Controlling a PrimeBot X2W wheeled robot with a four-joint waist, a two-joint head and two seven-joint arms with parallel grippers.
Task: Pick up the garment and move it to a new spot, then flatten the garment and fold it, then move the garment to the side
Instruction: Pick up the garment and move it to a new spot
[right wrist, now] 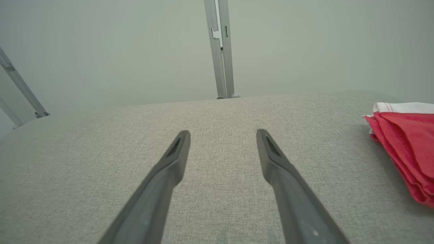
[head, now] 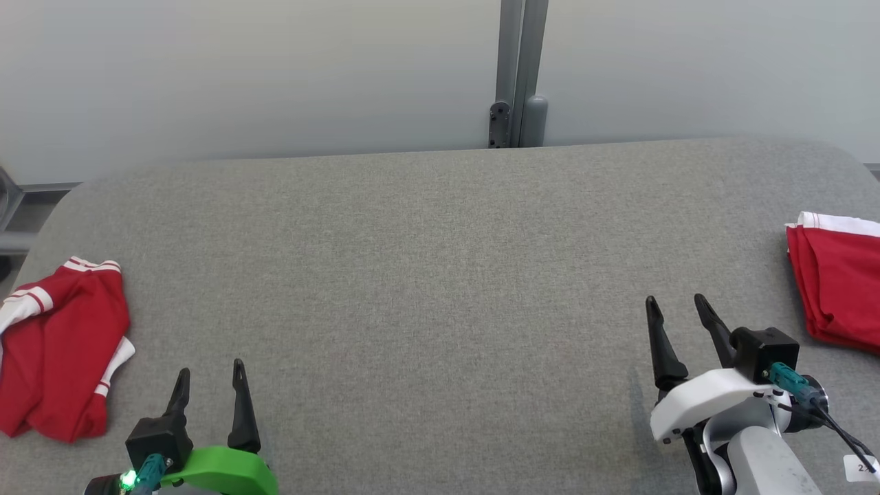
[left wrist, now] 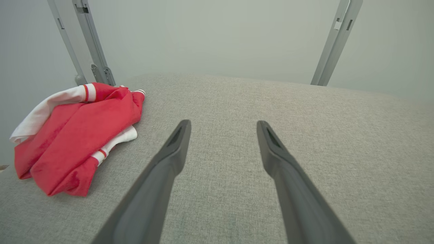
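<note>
Now we see a grey table (head: 440,227) with 2 red garments on it. The crumpled garment (head: 62,350) lies at the left edge of the table, near the front. It is red, with white bands and thin red stripes on them, and it sits in a loose heap. The folded garment (head: 839,282) lies at the right edge, and part of it runs out of the head view. It is red too, with a white band along its far side.

Our left gripper (head: 211,367) is at the lower left, over the table. It is just to the right of the crumpled garment and does not touch it. Its 2 fingers are spread apart and hold nothing. In the left wrist view we see grey cloth between the fingers, and the heap lies off to the left.

Our right gripper (head: 675,299) is at the lower right, near the folded garment but apart from it. Its 2 fingers are spread apart too and hold nothing. In the right wrist view the folded garment lies off to the right of the fingers.

Behind the table we see a pale wall (head: 206,69) and a grey post (head: 519,69).
</note>
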